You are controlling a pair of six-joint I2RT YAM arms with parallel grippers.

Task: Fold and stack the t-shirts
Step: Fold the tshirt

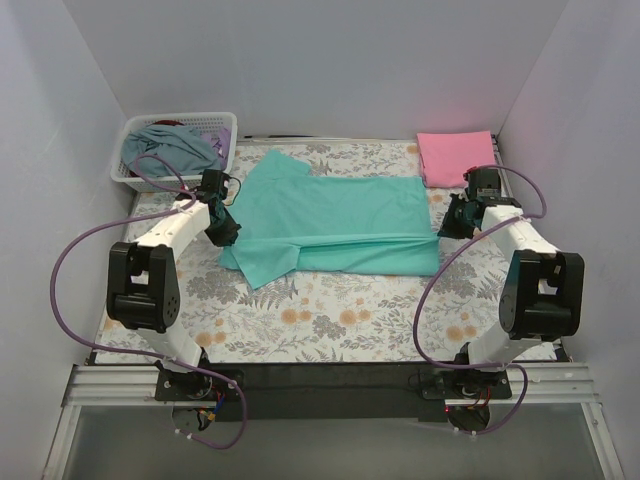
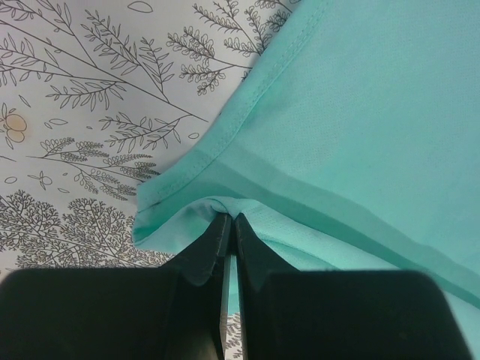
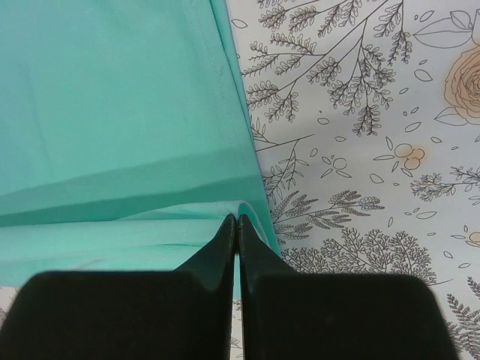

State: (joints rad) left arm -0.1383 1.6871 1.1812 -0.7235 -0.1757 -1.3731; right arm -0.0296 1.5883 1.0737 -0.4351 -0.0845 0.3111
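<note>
Midway through folding — left fingers (image 2: 206, 259) and right fingers (image 3: 217, 251) clamp the edge of the teal-green soft cloth t-shirt (image 1: 335, 215), mid-frame; next, probably release both ends.

Flowered tablecloth, laundry basket, white booth

A tablecloth (image 1: 330, 310) printed with grey line-drawn branches and orange blooms covers the work surface; one wrist view shows an orange rose (image 3: 461, 90) at its right edge. A white plastic lattice basket (image 1: 124, 176) stands at the far left corner, holding a crumpled blue-grey cloth (image 1: 170, 145) with a purple cloth (image 1: 213, 135) just beside it (what kind of garments they are cannot be told). Plain white walls (image 1: 330, 60) enclose the back and both sides. Along the near edge runs a black strip (image 1: 330, 378), with an aluminium rail frame (image 1: 110, 385) in front of it.
</note>
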